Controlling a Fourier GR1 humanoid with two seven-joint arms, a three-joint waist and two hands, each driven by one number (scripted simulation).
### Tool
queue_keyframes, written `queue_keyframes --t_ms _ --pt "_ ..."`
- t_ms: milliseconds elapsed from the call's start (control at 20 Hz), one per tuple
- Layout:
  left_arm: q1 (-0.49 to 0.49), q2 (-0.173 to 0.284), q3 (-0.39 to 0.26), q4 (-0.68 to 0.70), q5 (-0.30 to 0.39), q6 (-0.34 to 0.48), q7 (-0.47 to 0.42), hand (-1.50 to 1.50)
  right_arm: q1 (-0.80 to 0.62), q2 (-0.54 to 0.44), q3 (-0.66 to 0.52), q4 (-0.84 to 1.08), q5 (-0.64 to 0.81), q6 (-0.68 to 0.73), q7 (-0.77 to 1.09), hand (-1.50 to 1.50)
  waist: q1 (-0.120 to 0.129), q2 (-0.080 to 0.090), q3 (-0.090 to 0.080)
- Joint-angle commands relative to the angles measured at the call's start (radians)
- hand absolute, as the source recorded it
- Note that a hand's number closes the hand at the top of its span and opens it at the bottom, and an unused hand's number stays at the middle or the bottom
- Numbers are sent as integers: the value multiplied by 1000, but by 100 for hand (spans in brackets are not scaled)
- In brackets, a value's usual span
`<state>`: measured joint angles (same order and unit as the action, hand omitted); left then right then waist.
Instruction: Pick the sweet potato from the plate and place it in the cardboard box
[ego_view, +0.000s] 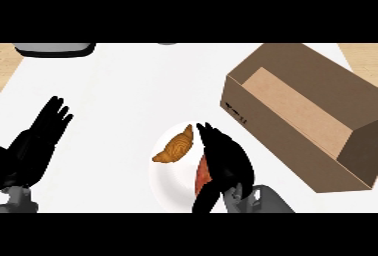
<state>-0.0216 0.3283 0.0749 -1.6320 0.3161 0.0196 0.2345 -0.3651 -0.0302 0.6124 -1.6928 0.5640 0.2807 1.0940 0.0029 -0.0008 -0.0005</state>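
Observation:
A white plate (168, 182) lies on the counter's near middle. An orange-red sweet potato (201, 174) rests on its right half, mostly covered by my right hand (230, 162). That hand lies over it with fingers stretched toward the plate's far edge and the thumb pointing down-left; it looks open, not curled round the sweet potato. A golden croissant (176, 146) sits on the plate's left half. The open cardboard box (284, 146) stands just right of the plate, tilted diagonally. My left hand (35, 145) rests open at the left edge, fingers up.
A dark grey appliance (55, 48) sits at the far left corner of the white counter. Wooden surface shows at the far left and far right corners. The box's near wall is close to my right forearm (267, 201).

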Motion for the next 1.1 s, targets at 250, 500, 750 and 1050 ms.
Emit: queue_keyframes --t_ms 250,500,750,1050 --pt "-19 18 60 54 30 -61 -13 0 -20 18 -49 121 32 59 63 -150 -2 2 0" --pt "10 -24 23 -15 -24 -19 2 0 -51 29 -10 149 23 30 109 -150 3 0 0" --pt "-1 -30 53 56 -17 -63 -50 0 -42 30 -10 227 21 8 40 -150 3 1 0" --pt "11 -21 60 -34 -27 -45 35 0 45 20 -8 164 30 64 56 -150 -2 -1 0"
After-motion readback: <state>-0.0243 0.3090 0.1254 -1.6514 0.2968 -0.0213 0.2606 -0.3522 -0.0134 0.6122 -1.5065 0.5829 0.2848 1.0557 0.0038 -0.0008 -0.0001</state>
